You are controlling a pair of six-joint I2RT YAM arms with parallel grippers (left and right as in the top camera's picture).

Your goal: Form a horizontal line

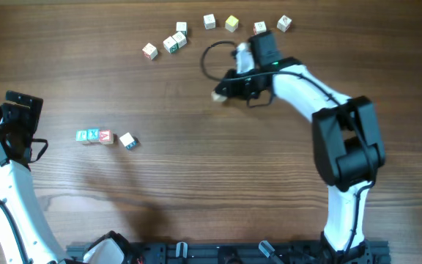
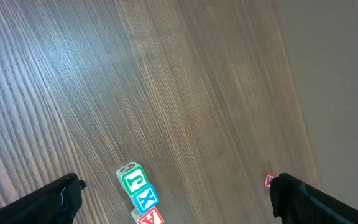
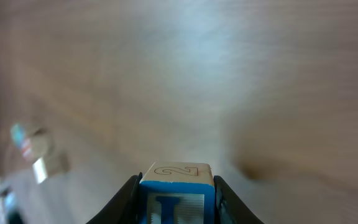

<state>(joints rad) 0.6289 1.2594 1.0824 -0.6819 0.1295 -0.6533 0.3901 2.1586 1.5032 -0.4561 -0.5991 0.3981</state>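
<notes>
— Horizontal line [image 1: 94,136] first: where does it sit for you?

— On the left arm's side of the table [image 1: 218,191], nearer the bases than anything else. You have three cubes touching edge to edge, with green, blue and red faces. A fourth cube [image 1: 128,141] lies just beside the right end, askew, with a small gap.

— And your left gripper [image 2: 174,183]?

— It hangs to the left of that row with its jaws wide apart and nothing between them. In its wrist view the green and blue cubes sit between the two fingers. The table edge [image 2: 288,93] runs well clear of the outer finger, so you have ample margin on that side.

— What room do you have in the middle?

— A broad stretch of bare wood runs from the askew cube across to the right arm. The near half of the table on that side is bare too.

— And the right gripper [image 3: 176,184]?

— It is past mid-table, toward the far side, with its jaws clamped on a blue-lettered cube [image 3: 176,170] that has a numeral on top. Its wrist view is blurred, as the hand is moving with the cube lifted off the wood.

— And beyond that?

— The loose cubes [image 1: 209,21] lie in a ragged arc along the far side. Three bunch together at its left, and the others stand apart. The rightmost pair sits just beyond the right wrist.
</notes>
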